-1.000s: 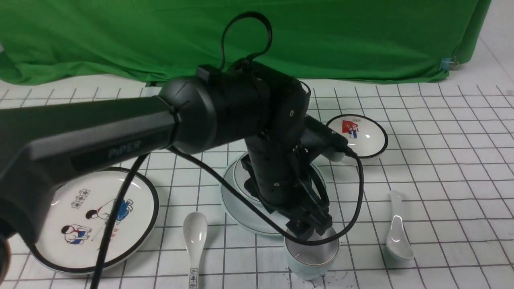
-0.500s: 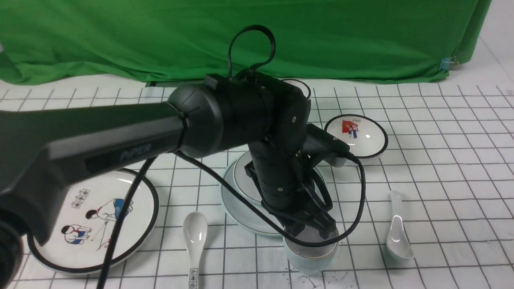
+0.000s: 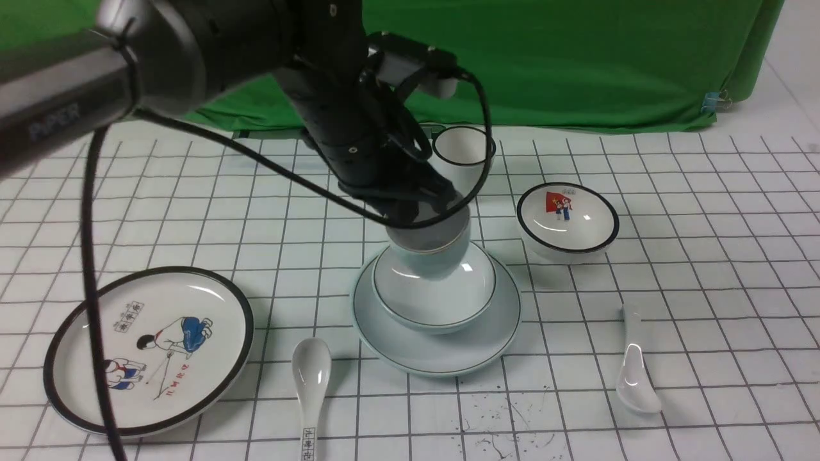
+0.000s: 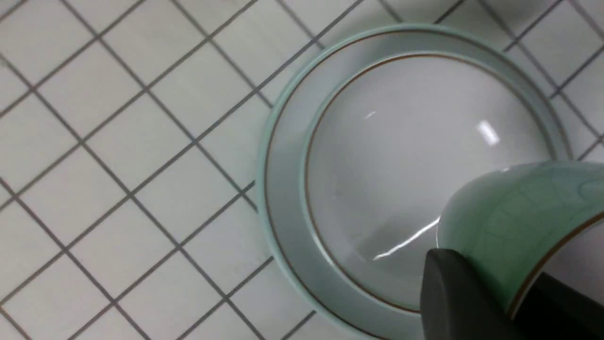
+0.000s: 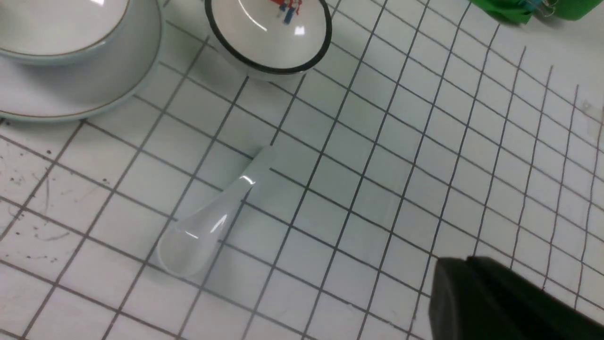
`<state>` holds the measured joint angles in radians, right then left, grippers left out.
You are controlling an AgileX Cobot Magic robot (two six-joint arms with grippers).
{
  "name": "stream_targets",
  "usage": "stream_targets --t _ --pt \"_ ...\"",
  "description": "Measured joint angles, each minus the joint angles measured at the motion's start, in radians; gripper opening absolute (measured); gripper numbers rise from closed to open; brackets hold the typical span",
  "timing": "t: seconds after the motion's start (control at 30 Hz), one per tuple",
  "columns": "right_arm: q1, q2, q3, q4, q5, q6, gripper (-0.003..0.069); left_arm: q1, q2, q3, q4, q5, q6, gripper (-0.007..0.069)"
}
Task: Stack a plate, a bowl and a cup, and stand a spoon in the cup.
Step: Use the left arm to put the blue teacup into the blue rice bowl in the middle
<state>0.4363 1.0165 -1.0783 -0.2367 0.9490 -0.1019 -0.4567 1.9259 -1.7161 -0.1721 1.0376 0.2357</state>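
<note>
the left end effector (image 3: 419, 206) gripped the cup (image 3: 428, 253) by its rim, with one finger (image 4: 453, 297) against the outer wall. it held the cup over the bowl (image 3: 442, 301); whether the two touched could not be told. the bowl sat in the plate (image 3: 448, 355) on the counter (image 3: 705, 256). the spoon (image 3: 634, 374) lay flat to the plate's right, apart from it. only a dark edge of the right end effector (image 5: 490, 302) showed, so its opening could not be told.

On my left: black-rimmed plate with cartoon children (image 3: 147, 349), printed-handle spoon (image 3: 310, 378) just beside it. On my right: small black-rimmed bowl (image 3: 567, 218). Farther back: tall white cup (image 3: 462, 148), green cloth (image 3: 576, 57).
</note>
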Motion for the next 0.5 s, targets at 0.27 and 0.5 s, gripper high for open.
stream_targets --t 0.27,0.5 --pt "0.000 0.162 0.000 0.004 -0.002 0.000 0.0050 0.008 0.111 0.000 -0.008 -0.103 0.004 0.0000" --pt "0.000 0.244 0.000 0.042 -0.011 0.000 0.0050 0.008 0.147 0.000 -0.013 -0.123 0.005 0.0000"
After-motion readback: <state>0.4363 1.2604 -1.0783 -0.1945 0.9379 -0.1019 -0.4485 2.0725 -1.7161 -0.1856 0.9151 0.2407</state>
